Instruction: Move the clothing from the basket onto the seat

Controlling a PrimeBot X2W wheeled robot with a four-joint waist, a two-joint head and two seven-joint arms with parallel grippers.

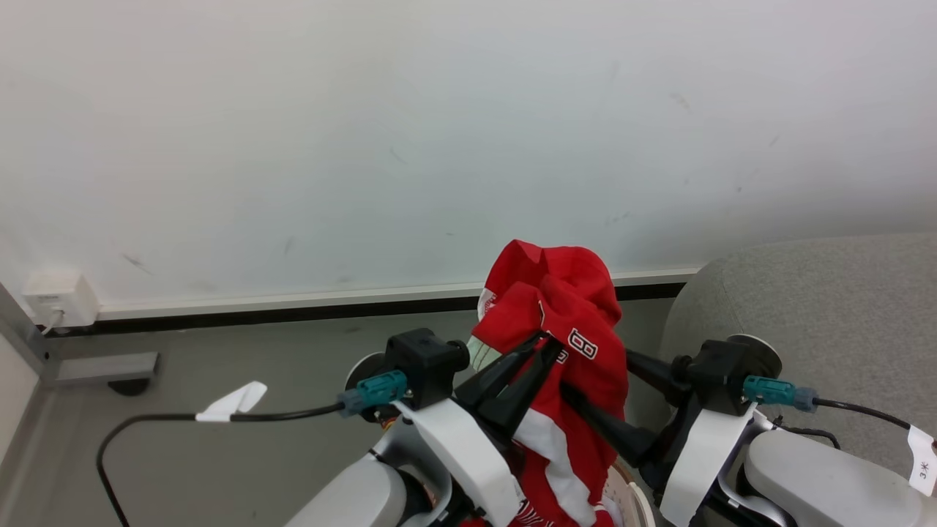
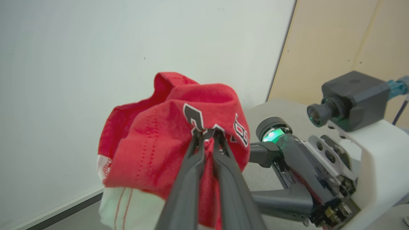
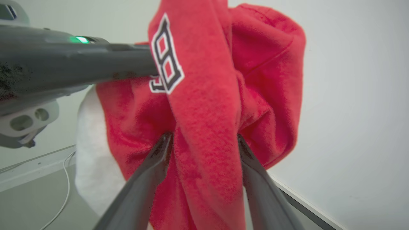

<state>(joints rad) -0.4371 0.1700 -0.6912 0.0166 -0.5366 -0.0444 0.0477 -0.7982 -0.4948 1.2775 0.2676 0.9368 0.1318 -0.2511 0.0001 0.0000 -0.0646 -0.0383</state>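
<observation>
- Red jersey [image 1: 567,307] is up in the air in front of the white wall [image 1: 366,146], bunched into a lump, with its lower end hanging down between the two arms.
- Left pincer [image 2: 206,131]: jaws nearly together, tips pinching a fold of the jersey right beside the black-and-white lettering. It carries the cloth.
- Right pincer [image 3: 203,137]: jaws spread wide, with a thick red fold running down between the two fingers [image 3: 153,159]. I can't tell whether they press on it.
- Right wrist view: the block number shows on the fold just above the finger gap, and the left pincer's dark finger comes in from the left and meets the cloth there.
- Head view: both pincers converge on the jersey from below, left one higher up the cloth, right one lower and on its right side.
- Sofa [image 1: 820,307], light grey fabric, sits to the right of the jersey and behind the right arm. The jersey isn't touching it.
- Basket [image 1: 635,505]: just a sliver of pale rim at the bottom edge, under the hanging white-striped tail of the jersey.
- Grey floor [image 1: 256,454] on the left, with a black cable [image 1: 146,419] across it and a white socket box [image 1: 60,298] on the wall.
</observation>
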